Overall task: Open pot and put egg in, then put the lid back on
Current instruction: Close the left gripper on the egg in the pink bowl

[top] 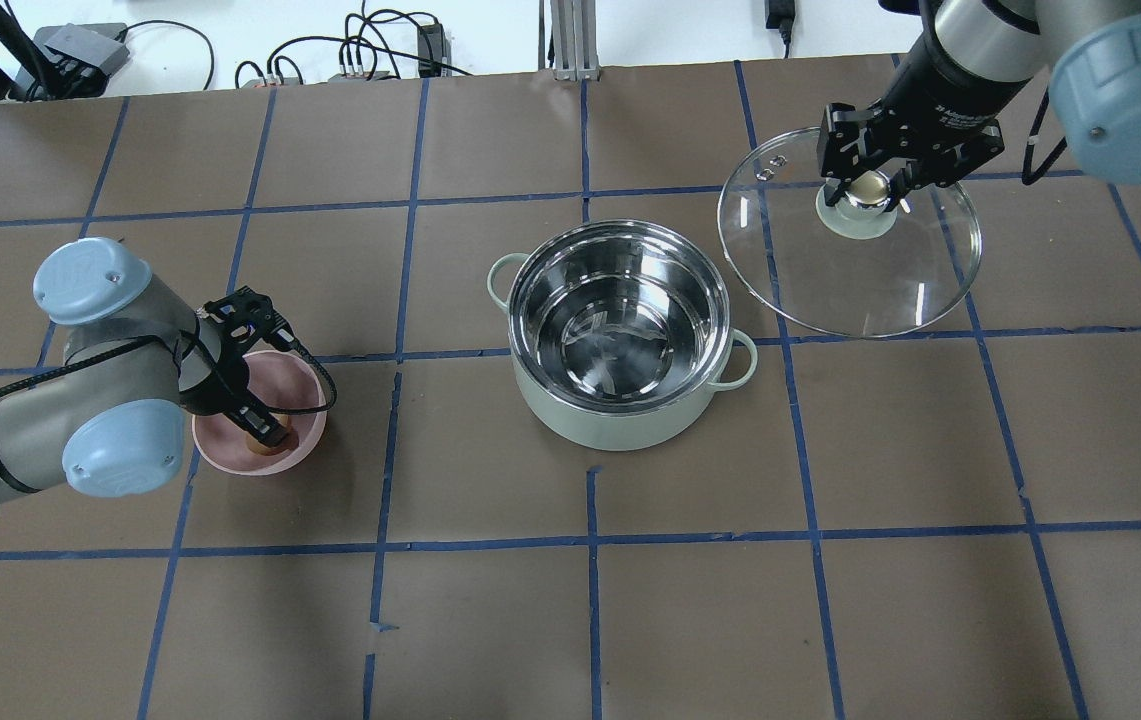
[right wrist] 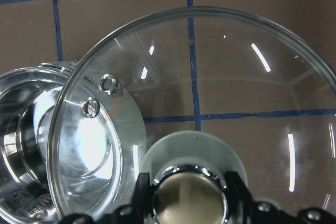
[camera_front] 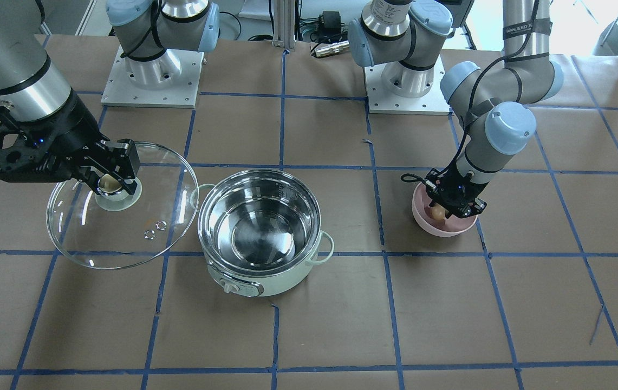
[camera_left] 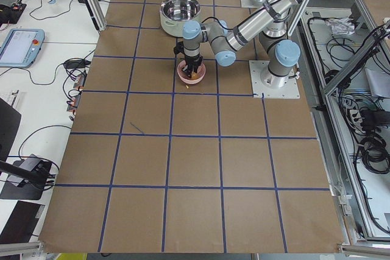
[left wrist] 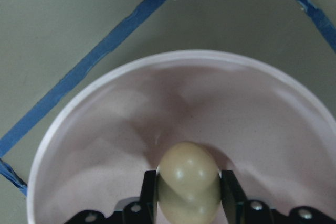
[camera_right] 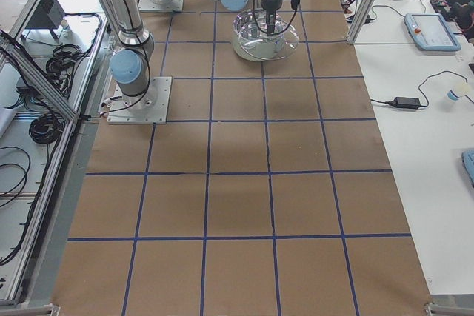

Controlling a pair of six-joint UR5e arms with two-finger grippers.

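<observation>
Left wrist-mounted: egg [left wrist: 189, 179] lengthwise in claw [left wrist: 189, 190]

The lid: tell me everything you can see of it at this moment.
The lid is a large round dome of clear glass with a thin rim and two small ringed vent holes near the edge. At its centre a pale green disc carries a beige-gold knob with a chrome collar. The right pincer is shut on that knob. The lid is held off the pot, beside it, and looks slightly tilted.
</observation>
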